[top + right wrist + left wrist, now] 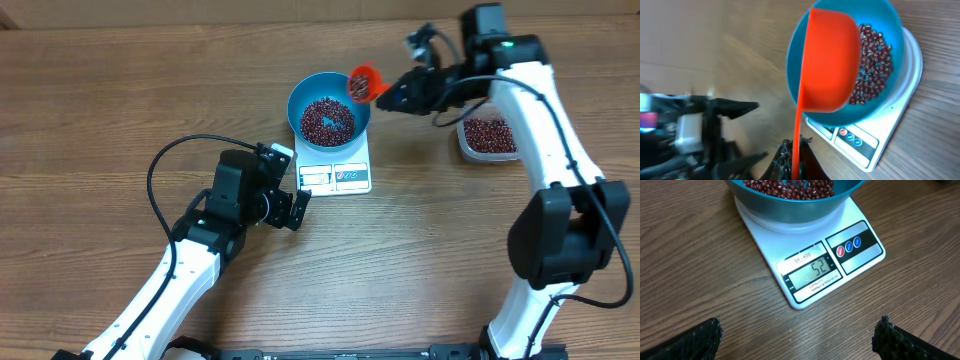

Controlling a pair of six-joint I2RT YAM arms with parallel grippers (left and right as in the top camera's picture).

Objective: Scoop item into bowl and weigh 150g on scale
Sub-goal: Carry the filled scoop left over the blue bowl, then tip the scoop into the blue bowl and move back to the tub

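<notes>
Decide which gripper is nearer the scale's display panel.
Left. The left gripper hovers open beside the display panel of the scale; the right gripper, shut on the orange scoop, is at the right side of the blue bowl.

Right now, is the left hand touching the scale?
Apart. Left wrist view: bare table shows between the scale and both fingertips of the open left hand.

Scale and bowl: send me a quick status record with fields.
bowl: blue, on scale, partly filled with beans
scale display: reads 52
scoop: orange, tipped above bowl's rim
right gripper: shut on scoop handle
left gripper: open, empty, facing scale
tub: holds more beans, beside right arm
</notes>
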